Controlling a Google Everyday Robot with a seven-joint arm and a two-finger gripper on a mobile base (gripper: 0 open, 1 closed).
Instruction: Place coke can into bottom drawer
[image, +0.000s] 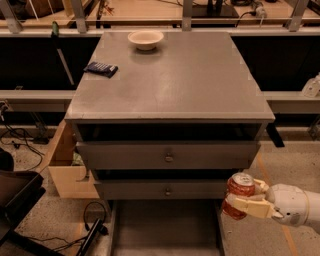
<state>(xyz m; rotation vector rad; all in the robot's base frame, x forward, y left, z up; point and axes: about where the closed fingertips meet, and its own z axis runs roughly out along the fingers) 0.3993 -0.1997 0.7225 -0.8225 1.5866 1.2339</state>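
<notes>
**Coke can held outside the drawer's right wall**

At four o'clock the gripper (241, 197) is clamped around the coke can (242, 186), roughly upright, just right of the open bottom drawer (165, 225) at six o'clock. Released here, it would likely hit the floor. Swung left too low, it could strike the drawer's side wall. The bowl (145, 39), twelve o'clock on the desk (190, 80), is well apart.

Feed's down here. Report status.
Gripper shut on coke can, low right of cabinet. Bottom drawer open, can not yet over it. Nothing seen between.
</notes>
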